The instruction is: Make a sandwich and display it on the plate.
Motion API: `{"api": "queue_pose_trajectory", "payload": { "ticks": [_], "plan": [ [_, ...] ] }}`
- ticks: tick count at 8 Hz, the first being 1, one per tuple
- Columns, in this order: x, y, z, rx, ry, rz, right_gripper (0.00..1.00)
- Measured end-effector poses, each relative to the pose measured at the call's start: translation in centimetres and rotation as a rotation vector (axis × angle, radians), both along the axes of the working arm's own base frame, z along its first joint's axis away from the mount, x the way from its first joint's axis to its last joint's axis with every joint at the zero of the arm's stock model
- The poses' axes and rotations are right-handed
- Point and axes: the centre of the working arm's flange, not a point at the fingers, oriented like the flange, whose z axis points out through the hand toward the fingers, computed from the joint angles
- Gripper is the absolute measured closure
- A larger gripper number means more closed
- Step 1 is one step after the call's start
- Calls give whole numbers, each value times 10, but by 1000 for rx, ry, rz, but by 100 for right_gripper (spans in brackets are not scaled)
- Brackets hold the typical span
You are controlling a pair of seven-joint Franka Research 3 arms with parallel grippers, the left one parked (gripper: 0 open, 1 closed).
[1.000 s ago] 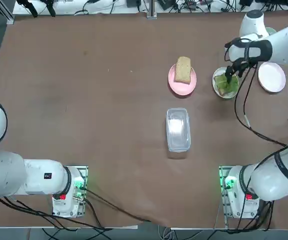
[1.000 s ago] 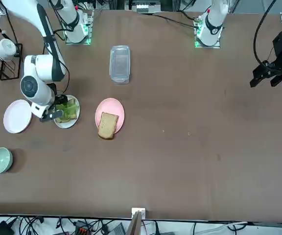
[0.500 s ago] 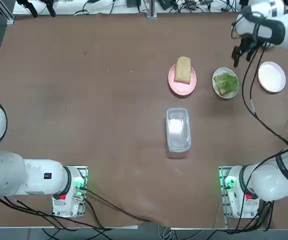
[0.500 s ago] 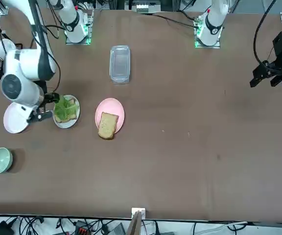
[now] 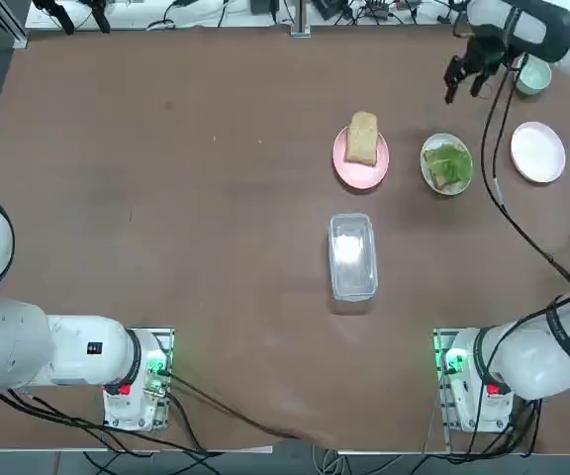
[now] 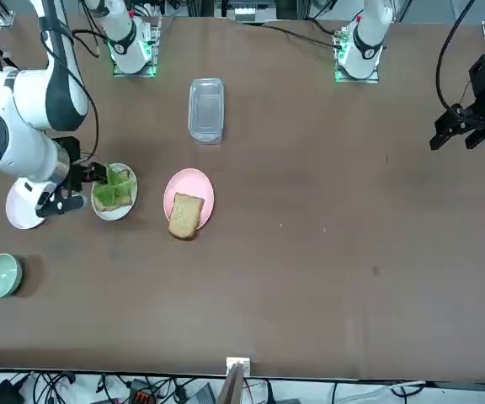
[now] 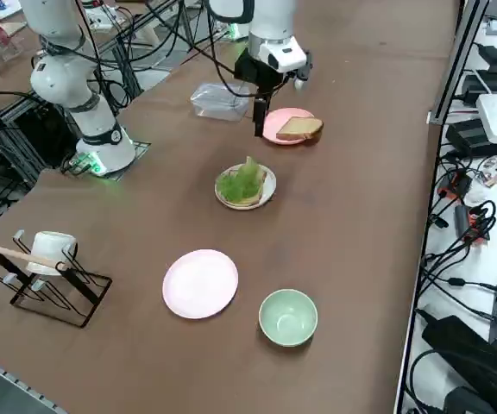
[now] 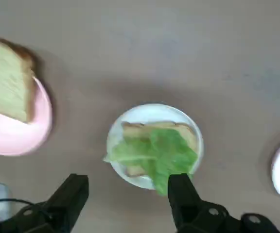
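A small white plate (image 5: 447, 184) carries a toast slice topped with green lettuce (image 5: 448, 163); both show in the right wrist view as the plate (image 8: 130, 120) and the lettuce (image 8: 154, 153). The second toast slice (image 5: 362, 138) lies on a pink plate (image 5: 362, 173) to its left. My right gripper (image 5: 463, 83) hangs high above the table, just beyond the lettuce plate. Its fingers (image 8: 74, 194) stand open with nothing between them. In the front view the gripper (image 6: 77, 188) sits beside the lettuce (image 6: 113, 187).
A bare white plate (image 5: 537, 151) lies right of the lettuce plate, and a pale-green bowl (image 5: 534, 74) sits beyond it. A clear lidded container (image 5: 352, 255) lies mid-table. A wire rack with a mug (image 7: 46, 259) stands at the table's right edge.
My right gripper has lifted off the lettuce plate and drawn back toward the table's far edge, open and empty. The lettuce stays on the toast.
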Motion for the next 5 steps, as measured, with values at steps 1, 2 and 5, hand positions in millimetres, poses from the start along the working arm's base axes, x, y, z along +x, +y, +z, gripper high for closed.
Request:
{"api": "queue_pose_trajectory", "payload": {
  "ticks": [1, 2, 5],
  "plan": [
    [10, 14, 10, 45, -26, -21, 0],
    [24, 31, 18, 69, -51, -16, 1],
    [66, 102, -3, 50, -89, 77, 0]
  ]
}}
